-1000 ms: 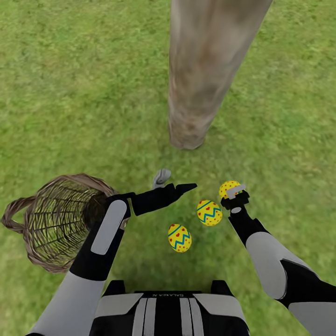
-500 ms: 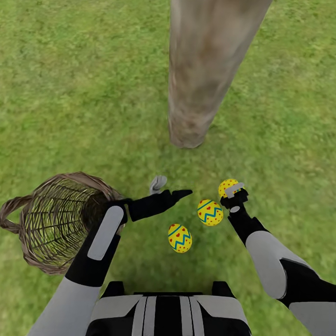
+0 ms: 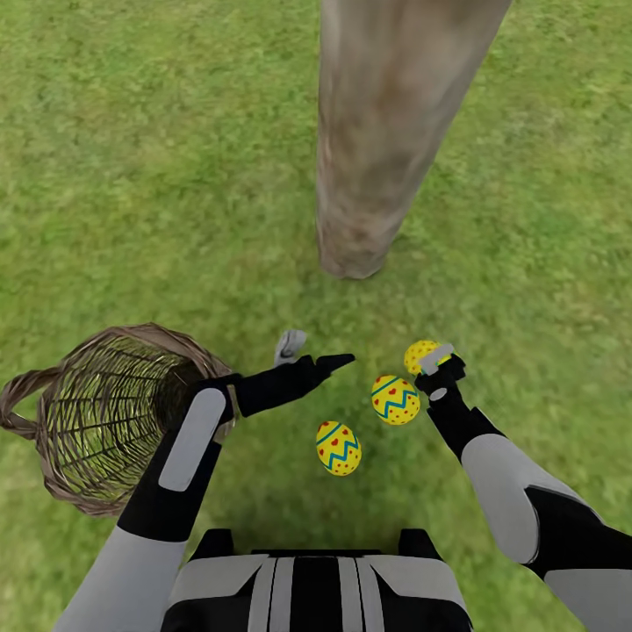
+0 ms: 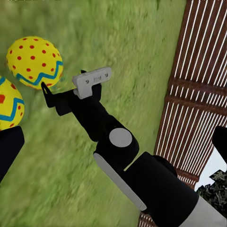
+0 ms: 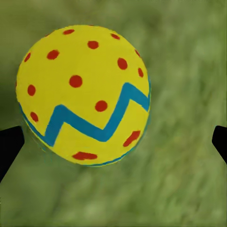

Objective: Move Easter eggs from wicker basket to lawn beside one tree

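Note:
Three Easter eggs lie on the lawn near the foot of the tree: one with hearts, one with a zigzag, and a dotted one. My right gripper is open, and the dotted egg rests on the grass just past its fingertips. To the left of the eggs, my left gripper hangs open and holds nothing. The wicker basket stands at the left beside my left forearm; I see only weave inside it.
Grass stretches on all sides of the trunk. In the left wrist view a brown slatted fence stands beyond my right arm.
My left gripper has drawn back to the left, away from the eggs. The right gripper and the dotted egg have shifted slightly left. The other two eggs and the basket stay put.

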Tool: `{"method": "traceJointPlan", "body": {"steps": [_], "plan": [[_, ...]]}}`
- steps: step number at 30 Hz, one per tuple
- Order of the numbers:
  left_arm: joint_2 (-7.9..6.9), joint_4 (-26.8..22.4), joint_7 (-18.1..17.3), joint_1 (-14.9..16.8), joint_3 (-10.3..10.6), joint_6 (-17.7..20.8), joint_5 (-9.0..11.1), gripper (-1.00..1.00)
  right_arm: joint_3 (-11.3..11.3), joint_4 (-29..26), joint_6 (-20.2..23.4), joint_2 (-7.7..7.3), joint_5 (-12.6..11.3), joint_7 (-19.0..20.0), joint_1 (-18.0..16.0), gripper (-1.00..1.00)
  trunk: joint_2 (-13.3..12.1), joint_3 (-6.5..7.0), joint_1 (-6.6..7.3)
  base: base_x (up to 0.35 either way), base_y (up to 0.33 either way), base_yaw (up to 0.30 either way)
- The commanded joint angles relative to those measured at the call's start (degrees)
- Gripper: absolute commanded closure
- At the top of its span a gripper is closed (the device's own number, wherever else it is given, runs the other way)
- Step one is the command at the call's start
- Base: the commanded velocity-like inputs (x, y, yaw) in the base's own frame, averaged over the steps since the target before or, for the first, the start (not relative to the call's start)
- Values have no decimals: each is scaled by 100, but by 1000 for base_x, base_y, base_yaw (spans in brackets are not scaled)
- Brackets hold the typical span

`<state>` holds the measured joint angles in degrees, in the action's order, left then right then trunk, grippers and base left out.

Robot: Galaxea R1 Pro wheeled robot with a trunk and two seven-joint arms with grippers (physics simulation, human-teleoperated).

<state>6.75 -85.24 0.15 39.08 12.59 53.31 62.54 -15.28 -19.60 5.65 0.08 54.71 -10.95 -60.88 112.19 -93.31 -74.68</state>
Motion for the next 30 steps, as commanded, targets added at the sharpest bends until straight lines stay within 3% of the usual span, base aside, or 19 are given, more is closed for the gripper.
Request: {"method": "traceJointPlan", "body": {"steps": [1,7,11,15,30], "plan": [[2,-1,1,1,-8,22,4,-100,-1,0,24,6,31,-13,-2,-100,1,-2,0,0,0,0],[2,-3,0,-1,-10,22,12,-100,-1,0,27,9,31,-13,-2,-100,1,-2,0,0,0,0],[-5,-2,2,-2,-10,14,223,-100,-1,0,25,16,31,-13,0,-100,1,-2,0,0,0,0],[-7,-1,3,-5,-10,11,258,-100,-1,-1,25,10,31,-13,-1,-100,1,-2,0,0,0,0],[2,-1,10,2,-10,13,259,-100,-1,-7,24,15,31,-9,-2,-100,-601,267,330,0,0,0]]}}
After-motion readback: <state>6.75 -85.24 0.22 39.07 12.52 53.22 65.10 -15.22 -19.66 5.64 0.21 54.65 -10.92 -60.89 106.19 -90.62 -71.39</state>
